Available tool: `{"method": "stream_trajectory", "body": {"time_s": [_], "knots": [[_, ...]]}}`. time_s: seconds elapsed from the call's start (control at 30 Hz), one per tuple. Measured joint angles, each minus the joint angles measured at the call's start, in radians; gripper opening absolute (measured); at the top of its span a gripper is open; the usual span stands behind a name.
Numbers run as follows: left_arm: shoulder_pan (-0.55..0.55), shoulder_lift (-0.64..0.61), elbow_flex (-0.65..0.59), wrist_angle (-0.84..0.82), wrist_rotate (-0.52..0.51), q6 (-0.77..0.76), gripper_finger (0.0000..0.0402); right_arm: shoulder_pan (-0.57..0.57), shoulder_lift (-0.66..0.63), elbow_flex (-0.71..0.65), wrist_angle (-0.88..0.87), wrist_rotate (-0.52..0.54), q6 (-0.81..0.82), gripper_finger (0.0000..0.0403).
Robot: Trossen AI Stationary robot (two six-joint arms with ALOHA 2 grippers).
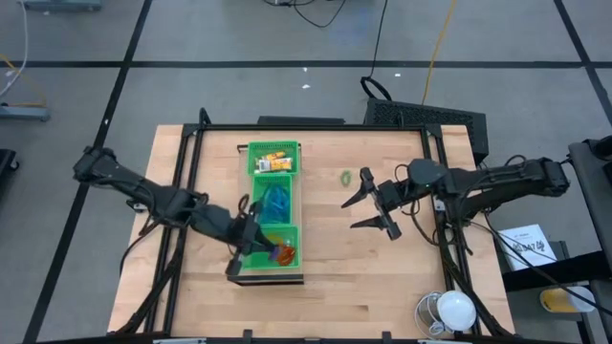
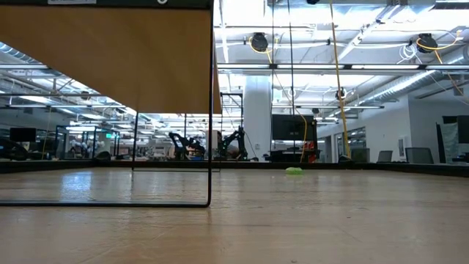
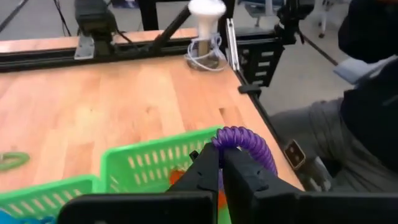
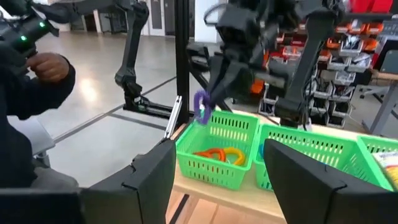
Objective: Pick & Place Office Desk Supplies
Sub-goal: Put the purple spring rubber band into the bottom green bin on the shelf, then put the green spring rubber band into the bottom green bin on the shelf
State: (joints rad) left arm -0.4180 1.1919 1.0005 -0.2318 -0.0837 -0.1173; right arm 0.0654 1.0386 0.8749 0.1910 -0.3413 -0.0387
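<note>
1. The left gripper (image 3: 221, 163) has its jaws clamped on a purple coil loop (image 3: 245, 144), held just above the rim of the green tray's (image 1: 251, 196) end compartment, where orange and yellow loops (image 4: 217, 154) lie.
2. The drop therefore lies straight below.
3. The right gripper (image 1: 375, 205), jaws apart, hangs near a green loop (image 1: 345, 177) on the table (image 1: 191, 287), nearer to it than the left.

Bare tabletop (image 1: 335, 258) lay open between the green tray (image 1: 298, 218) and the spread-fingered right gripper (image 1: 375, 208), broken only by one small green loop (image 1: 345, 177); a frame (image 1: 184, 172) hemmed the tray's left.
</note>
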Motion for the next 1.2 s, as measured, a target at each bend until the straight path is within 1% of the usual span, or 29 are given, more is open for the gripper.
{"method": "stream_trajectory", "body": {"time_s": [0.07, 0.13, 0.23, 0.33, 0.53, 0.7, 0.83, 0.97, 1.03, 1.1, 1.17, 1.2], "knots": [[-0.021, -0.001, 0.0, -0.006, -0.025, -0.002, 0.001, 0.0, 0.006, 0.0, -0.005, 0.0, 0.0, 0.0235], [-0.028, -0.002, 0.0, -0.005, -0.049, -0.002, 0.0026, 0.0, 0.017, -0.001, 0.001, 0.0, -0.001, 0.0235], [-0.026, -0.001, 0.0, -0.001, -0.082, -0.025, 0.006, 0.0, 0.032, -0.001, -0.001, 0.0, 0.0, 0.0235], [-0.021, -0.002, 0.0, -0.002, -0.089, -0.067, 0.0093, 0.0, 0.043, -0.001, -0.003, 0.0, 0.0, 0.0235], [0.002, -0.002, 0.0, -0.062, -0.147, -0.158, 0.0167, 0.0, 0.048, -0.001, -0.002, 0.0, 0.0, 0.0235], [0.026, -0.007, 0.0, -0.054, -0.142, -0.128, 0.022, 0.0, 0.048, -0.001, -0.022, 0.008, -0.003, 0.0235], [0.029, -0.071, 0.001, -0.061, -0.157, -0.059, 0.0242, 0.0, 0.048, -0.011, -0.068, 0.12, -0.018, 0.0235], [0.018, -0.155, -0.032, -0.053, -0.213, -0.009, 0.0243, 0.0, 0.048, -0.067, -0.054, 0.264, -0.022, 0.0235], [0.014, -0.203, -0.077, -0.013, -0.254, 0.007, 0.0239, 0.0, 0.048, -0.107, -0.03, 0.361, -0.026, 0.0235], [0.012, -0.255, -0.142, 0.031, -0.284, 0.011, 0.0233, -0.002, 0.055, -0.15, 0.003, 0.487, -0.022, 0.0235], [0.017, -0.31, -0.213, 0.091, -0.307, 0.012, 0.0227, -0.018, 0.073, -0.189, 0.024, 0.606, 0.009, 0.0235], [0.022, -0.338, -0.25, 0.121, -0.314, 0.011, 0.0224, -0.033, 0.086, -0.203, 0.021, 0.644, 0.037, 0.0235]]}}
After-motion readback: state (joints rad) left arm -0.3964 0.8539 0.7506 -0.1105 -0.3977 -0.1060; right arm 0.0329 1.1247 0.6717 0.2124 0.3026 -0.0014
